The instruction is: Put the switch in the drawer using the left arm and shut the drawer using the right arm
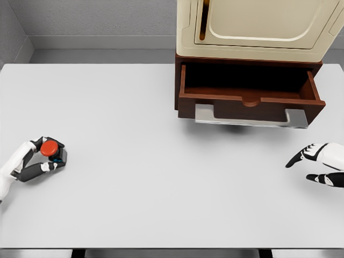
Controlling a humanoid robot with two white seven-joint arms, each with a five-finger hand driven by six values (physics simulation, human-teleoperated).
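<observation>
The switch (51, 150), a small dark block with a round red button on top, is sitting on the white table (134, 177) at the near left, well apart from the open drawer (250, 91) at the far right. It is looking small, rigid and light, likely smooth plastic, so it could be slipping if pinched loosely. The sides of the dark base are offering the best hold; pressing on the red cap is best avoided.

The left hand (32, 161) is wrapping around it, with fingers curling at its far and near sides and touching the base, so it is appearing to be grasping the switch, which is seeming to rest on the table, not yet lifted.

The right hand (321, 163) is hovering at the near right edge, fingers loosely spread and holding nothing, near the drawer's front.
</observation>
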